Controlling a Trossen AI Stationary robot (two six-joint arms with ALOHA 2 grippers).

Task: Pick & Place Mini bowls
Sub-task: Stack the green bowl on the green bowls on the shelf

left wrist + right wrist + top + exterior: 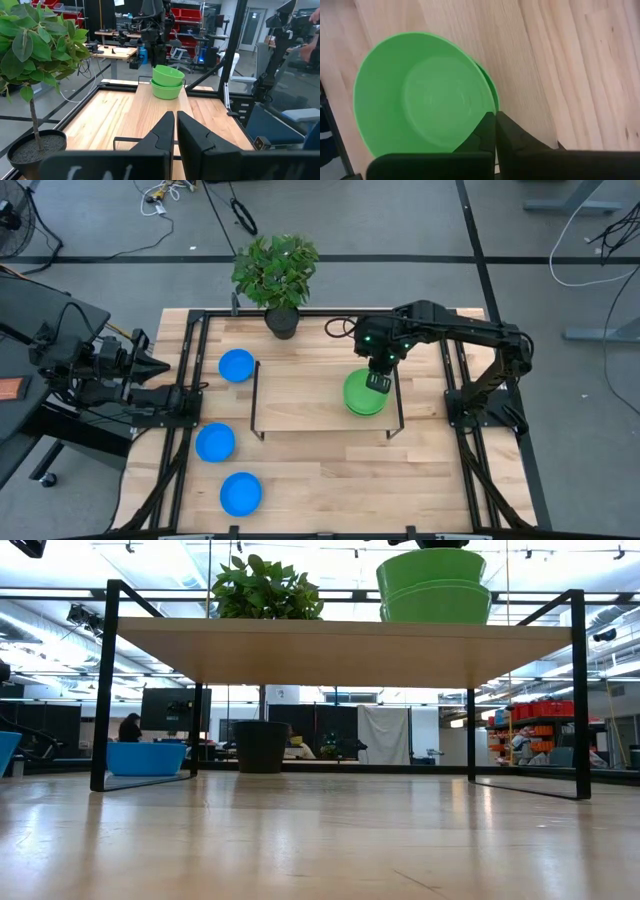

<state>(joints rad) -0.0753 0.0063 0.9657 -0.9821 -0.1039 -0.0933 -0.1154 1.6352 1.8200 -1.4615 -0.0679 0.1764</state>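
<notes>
Green bowls (364,393): stacked on the raised shelf (300,395).
Right gripper (377,381): fingers pinched on the top bowl's rim.
Left gripper (175,131): fingers narrow, empty, parked beside the desk (330,485).
Handling: you should expect light, stiff, slick plastic; take it by the rim.

Stacked mini bowls (363,393) sit on raised shelf (300,395) at its right end; three single bowls (236,365) lie left of shelf, plant (277,270) behind.

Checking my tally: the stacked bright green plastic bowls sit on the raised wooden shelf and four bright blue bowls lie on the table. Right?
Only the count is wrong: the high view shows three bright blue plastic bowls on the table. The stacked green bowls do sit on the raised wooden shelf.
</notes>
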